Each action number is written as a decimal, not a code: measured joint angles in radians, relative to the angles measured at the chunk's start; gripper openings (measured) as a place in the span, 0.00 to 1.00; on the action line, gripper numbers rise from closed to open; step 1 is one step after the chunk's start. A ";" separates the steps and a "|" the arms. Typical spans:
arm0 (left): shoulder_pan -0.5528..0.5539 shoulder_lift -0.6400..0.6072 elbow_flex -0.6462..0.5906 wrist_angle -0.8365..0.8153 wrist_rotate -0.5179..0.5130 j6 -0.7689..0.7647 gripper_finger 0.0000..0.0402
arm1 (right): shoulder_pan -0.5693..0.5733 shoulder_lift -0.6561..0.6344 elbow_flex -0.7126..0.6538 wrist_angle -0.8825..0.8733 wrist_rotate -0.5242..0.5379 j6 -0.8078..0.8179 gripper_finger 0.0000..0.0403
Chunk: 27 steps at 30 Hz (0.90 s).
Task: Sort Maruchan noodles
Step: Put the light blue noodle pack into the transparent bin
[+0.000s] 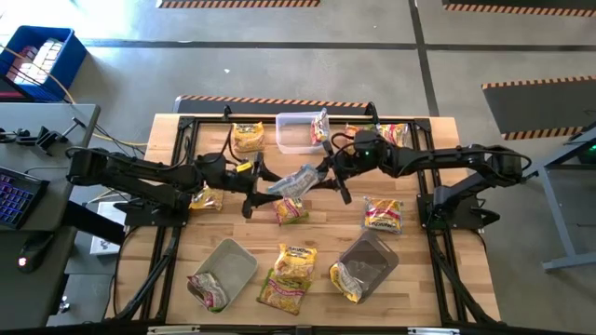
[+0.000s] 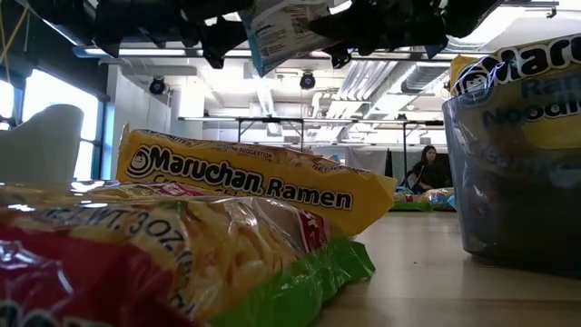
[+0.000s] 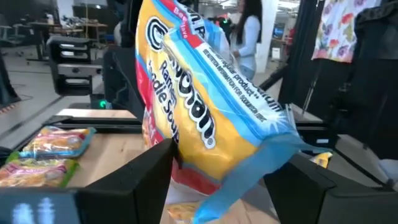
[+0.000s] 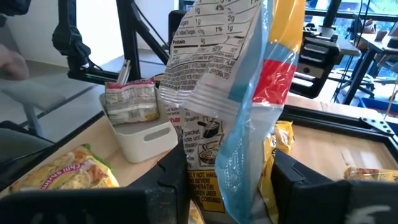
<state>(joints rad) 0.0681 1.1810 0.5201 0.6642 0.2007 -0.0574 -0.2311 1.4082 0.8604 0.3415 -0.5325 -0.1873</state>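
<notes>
Wooden table with scattered ramen packets, plastic tubs.

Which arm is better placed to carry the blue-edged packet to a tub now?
The left. The right gripper appears shut on the blue-edged packet above mid-table, while the left gripper stands open beside it, apparently about to take it. Probably the left arm carries it on.

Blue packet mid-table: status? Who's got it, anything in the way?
Blue noodle packet up between both arms, mid-handover. Left pincer open around it. Right pincer shut on it. Packets on the table below; air path clear.
</notes>
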 joint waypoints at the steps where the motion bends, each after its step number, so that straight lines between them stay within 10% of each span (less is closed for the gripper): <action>1: 0.000 0.000 0.000 0.001 -0.001 0.000 0.57 | -0.003 0.000 0.000 0.001 0.000 -0.003 0.27; 17: 0.000 0.069 0.000 0.046 -0.011 0.121 0.05 | 0.015 -0.001 0.000 0.009 0.169 0.064 0.47; 27: -0.002 0.066 0.001 0.030 -0.220 0.124 0.01 | 0.000 -0.066 0.067 -0.185 0.563 0.196 0.57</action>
<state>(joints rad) 0.0661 1.2472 0.5209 0.6944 -0.0195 0.0662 -0.2307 1.3423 0.9279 0.1566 0.0305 0.0089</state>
